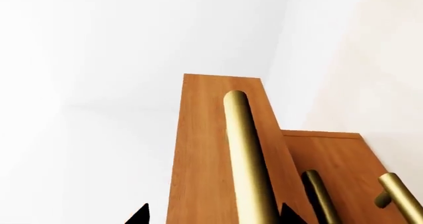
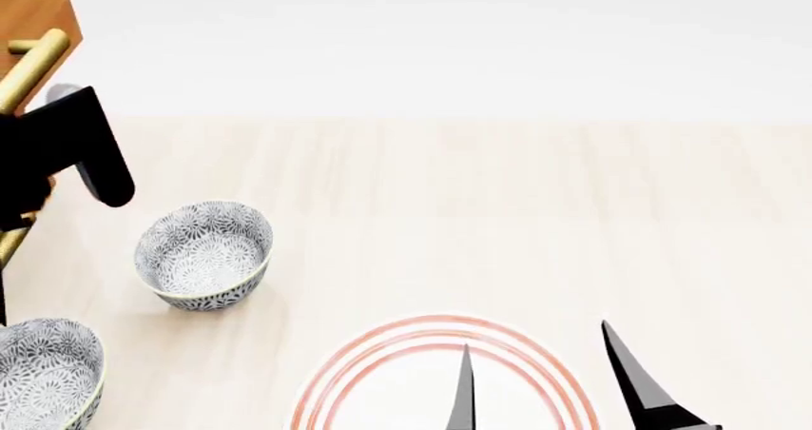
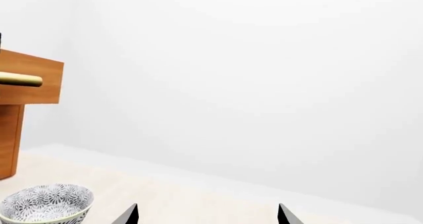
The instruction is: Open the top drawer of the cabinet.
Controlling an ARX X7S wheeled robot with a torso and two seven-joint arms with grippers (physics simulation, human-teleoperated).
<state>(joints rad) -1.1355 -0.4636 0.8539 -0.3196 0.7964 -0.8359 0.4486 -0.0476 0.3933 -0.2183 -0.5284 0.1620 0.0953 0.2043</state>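
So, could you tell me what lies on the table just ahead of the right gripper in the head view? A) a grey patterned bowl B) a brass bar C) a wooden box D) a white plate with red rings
D: in the head view the right gripper has its fingertips over a white plate with red rings; the grey patterned bowls sit further left.

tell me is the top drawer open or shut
Open, partly: the top drawer juts forward past the cabinet body below it.
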